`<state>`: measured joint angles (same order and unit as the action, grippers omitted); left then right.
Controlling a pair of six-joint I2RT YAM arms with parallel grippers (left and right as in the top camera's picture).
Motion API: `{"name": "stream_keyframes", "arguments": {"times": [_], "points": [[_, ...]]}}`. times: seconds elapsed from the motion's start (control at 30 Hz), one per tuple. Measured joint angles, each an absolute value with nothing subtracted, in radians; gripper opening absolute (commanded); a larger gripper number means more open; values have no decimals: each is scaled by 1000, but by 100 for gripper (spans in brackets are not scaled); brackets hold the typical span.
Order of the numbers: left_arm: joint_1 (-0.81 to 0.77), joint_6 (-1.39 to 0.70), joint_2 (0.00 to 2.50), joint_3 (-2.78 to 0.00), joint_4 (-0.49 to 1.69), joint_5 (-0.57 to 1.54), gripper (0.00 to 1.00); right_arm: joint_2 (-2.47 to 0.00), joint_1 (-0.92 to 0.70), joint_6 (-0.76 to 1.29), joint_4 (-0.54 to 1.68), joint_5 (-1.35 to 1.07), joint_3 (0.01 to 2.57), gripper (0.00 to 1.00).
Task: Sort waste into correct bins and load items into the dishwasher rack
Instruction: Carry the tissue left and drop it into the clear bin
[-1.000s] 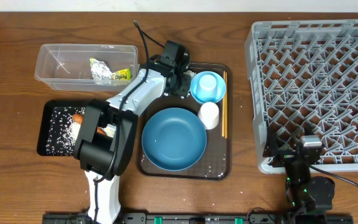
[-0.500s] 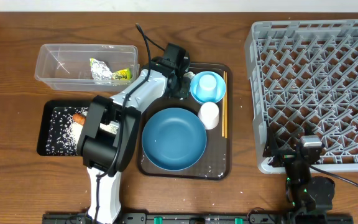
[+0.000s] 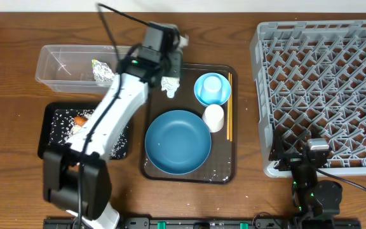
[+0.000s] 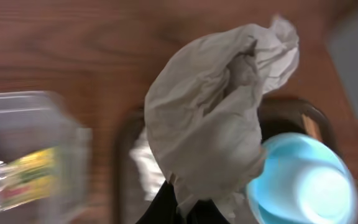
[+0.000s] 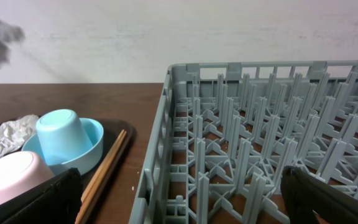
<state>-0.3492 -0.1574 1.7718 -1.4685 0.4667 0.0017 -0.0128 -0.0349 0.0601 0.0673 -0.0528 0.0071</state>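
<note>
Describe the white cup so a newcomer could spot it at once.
Find the brown tray left of the grey rack. Along its right side, beside the chopsticks, the cup stands between the light-blue bowl and the big blue dish. It alone is small, round and white.

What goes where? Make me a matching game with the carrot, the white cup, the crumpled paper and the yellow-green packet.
Things
1. carrot
2. white cup
3. crumpled paper
4. yellow-green packet

Places
A. in the clear tub
B. held by the left tool
C. in the black tray
D. on the brown tray

Pairs: 1-C, 2-D, 3-B, 4-A.
</note>
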Motion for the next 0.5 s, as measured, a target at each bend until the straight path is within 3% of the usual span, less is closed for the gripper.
{"name": "stream_keyframes", "arguments": {"times": [0.23, 0.43, 0.5], "points": [[-197, -381, 1788, -1468, 489, -159, 8, -13, -35, 60, 67, -53, 7, 99], [-60, -572, 1831, -1468, 490, -200, 40, -13, -35, 60, 67, -53, 7, 99], [-36, -601, 1845, -1468, 493, -203, 57, -13, -35, 60, 67, -53, 7, 99]]}}
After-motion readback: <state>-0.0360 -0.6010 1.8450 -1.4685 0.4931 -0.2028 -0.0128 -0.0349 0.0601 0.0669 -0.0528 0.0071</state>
